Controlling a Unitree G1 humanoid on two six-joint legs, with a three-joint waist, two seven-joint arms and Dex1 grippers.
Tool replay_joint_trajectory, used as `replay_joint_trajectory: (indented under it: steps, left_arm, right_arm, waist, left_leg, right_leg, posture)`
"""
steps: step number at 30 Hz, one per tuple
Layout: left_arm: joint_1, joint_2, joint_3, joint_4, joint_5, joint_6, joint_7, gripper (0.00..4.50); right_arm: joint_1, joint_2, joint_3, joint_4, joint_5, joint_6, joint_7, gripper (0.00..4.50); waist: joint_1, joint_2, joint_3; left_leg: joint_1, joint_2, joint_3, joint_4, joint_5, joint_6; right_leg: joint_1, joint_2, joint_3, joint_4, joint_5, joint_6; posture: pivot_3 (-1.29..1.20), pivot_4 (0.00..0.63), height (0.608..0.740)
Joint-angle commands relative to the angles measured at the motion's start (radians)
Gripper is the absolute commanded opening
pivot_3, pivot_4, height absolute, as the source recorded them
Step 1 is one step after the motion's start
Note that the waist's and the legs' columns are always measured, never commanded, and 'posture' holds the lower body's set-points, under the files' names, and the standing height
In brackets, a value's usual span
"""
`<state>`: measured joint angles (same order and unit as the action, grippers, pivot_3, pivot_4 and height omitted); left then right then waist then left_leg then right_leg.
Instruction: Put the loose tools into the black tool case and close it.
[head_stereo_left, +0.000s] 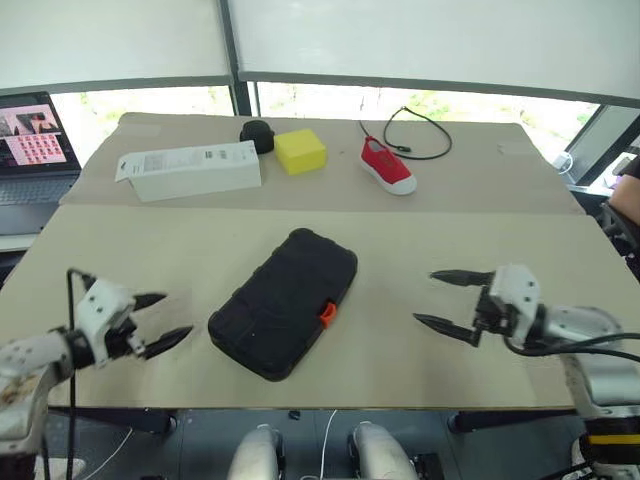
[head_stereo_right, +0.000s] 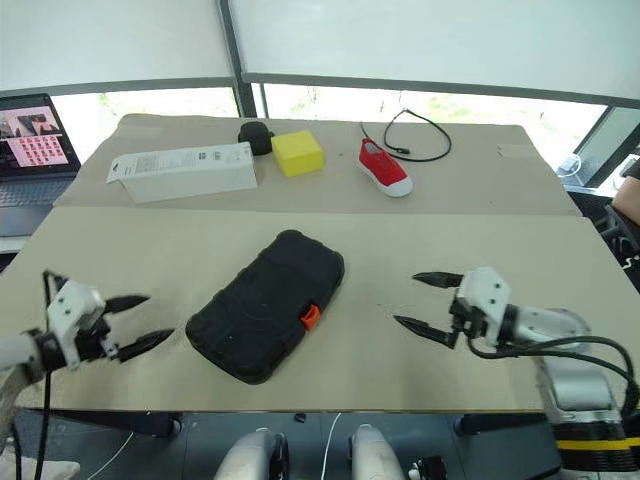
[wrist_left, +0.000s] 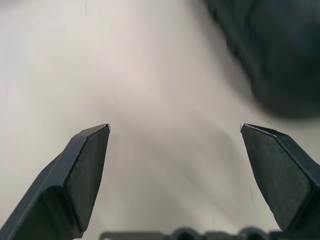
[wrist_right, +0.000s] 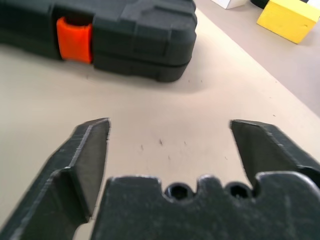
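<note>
While flanking closed case (head_stereo_left: 284, 303), grippers (head_stereo_left: 157, 320) (head_stereo_left: 447, 301) spread

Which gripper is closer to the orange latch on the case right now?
The right gripper. It hangs open beside the latch edge of the closed black tool case; the left gripper is open off the far long edge, with the case between.

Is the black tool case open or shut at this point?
Shut: the black tool case lies flat, lid down on its base, orange latch across the seam.
</note>
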<state>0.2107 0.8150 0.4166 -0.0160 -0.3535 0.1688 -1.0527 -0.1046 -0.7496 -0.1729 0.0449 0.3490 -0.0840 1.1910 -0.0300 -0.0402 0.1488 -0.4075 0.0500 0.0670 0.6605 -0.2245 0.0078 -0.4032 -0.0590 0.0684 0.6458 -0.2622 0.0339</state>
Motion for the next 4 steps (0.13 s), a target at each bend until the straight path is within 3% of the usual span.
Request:
replay_joint_trajectory:
  steps: [1, 4]
  left_arm:
    - [0.001, -0.01, 0.047, -0.008, -0.006, -0.065, 0.023, 4.5]
    - [0.0, -0.023, 0.034, -0.027, 0.0, -0.08, 0.046, 4.5]
  right_arm:
    - [-0.037, -0.012, -0.033, 0.077, 0.03, -0.065, 0.038, 4.39]
    - [-0.059, -0.003, -0.022, 0.129, 0.004, -0.116, 0.028, 4.39]
  waist:
    - [0.012, -0.001, 0.0]
    - [0.019, 0.0, 0.001]
  left_leg:
    - [0.0, 0.0, 0.0, 0.0, 0.0, 0.0]
    - [0.0, 0.0, 0.001, 0.0, 0.0, 0.0]
  right_leg:
    - [0.0, 0.0, 0.0, 0.0, 0.0, 0.0]
    - [0.0, -0.002, 0.0, 0.0, 0.0, 0.0]
  posture:
    - [0.0, 0.15, 0.74]
    - [0.0, 0.15, 0.74]
